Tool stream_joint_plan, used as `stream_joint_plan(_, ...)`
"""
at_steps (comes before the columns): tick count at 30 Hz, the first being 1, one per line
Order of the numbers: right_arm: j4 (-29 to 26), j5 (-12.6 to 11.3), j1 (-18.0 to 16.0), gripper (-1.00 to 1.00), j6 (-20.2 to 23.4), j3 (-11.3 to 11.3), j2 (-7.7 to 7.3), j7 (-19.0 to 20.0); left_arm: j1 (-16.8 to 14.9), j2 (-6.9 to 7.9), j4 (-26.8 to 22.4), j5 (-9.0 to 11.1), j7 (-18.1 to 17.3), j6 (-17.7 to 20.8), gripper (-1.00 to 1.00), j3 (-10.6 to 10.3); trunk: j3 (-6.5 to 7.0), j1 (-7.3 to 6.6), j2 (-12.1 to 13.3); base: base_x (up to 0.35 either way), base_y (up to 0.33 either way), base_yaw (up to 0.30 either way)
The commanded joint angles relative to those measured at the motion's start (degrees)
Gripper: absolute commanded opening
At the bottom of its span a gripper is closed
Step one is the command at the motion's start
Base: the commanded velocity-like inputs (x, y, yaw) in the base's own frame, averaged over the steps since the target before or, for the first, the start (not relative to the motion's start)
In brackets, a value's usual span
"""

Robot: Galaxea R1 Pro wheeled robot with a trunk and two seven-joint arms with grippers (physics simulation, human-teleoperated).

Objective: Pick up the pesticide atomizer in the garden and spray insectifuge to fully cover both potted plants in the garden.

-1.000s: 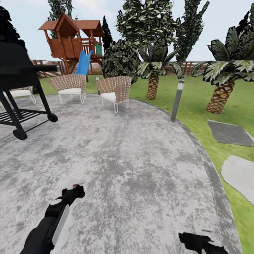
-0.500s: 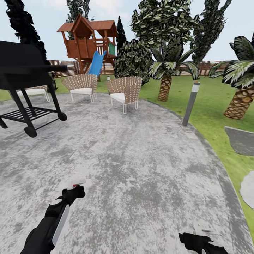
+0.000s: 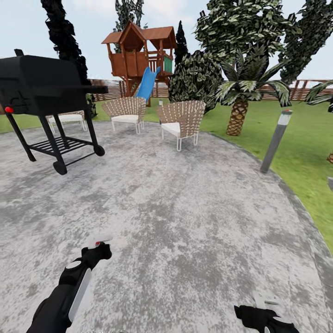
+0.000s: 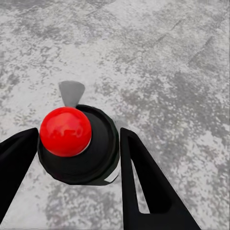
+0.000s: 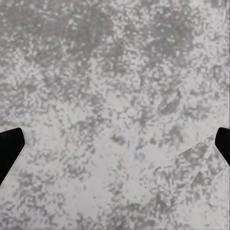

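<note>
The robot stands on the round grey patio [image 3: 175, 217] of the garden, with lawn [image 3: 305, 152] beyond the patio's right edge. Near the patio's far left edge stands a black grill [image 3: 44, 99] on wheels. Along the far edge are two wicker chairs [image 3: 181, 121], side by side but apart, with a third partly hidden behind the grill. A grey lamp post [image 3: 275, 140] stands at the right edge, where stone meets grass. On the lawn past the chairs is a palm [image 3: 240, 99], and further back a wooden playhouse [image 3: 138, 55] with a blue slide, dark trees and a brown fence [image 3: 305, 90].

The left gripper [image 4: 76, 146] hangs low over the stone. In its wrist view the two black fingers [image 4: 143, 182] stand spread, with a black round part topped by a red ball [image 4: 65, 131] between them; whether they press on it is hard to judge.

The right gripper [image 5: 115, 143] hovers over bare stone, fingers wide apart and holding nothing.

The red-topped thing between the left fingers is the atomizer; potted plants: no sign here.
</note>
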Motion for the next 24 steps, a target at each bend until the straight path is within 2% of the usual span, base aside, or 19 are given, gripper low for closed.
stream_joint_plan(1, -0.1, 0.0, 0.0, 1.0, 0.3, 0.0, -0.01, 0.0, 0.0, 0.0, -0.1, 0.4, 0.1, 0.3, -1.0, 0.0, -0.05, -0.01, 0.0, 0.019, -0.016, 0.257)
stream_joint_plan(24, 0.0, 0.0, 0.0, 1.0, 0.3, 0.0, -0.01, 0.0, 0.0, 0.0, 0.0, 0.5, 0.2, 0.3, -1.0, 0.0, -0.05, -0.01, 0.0, 0.001, -0.001, 0.257)
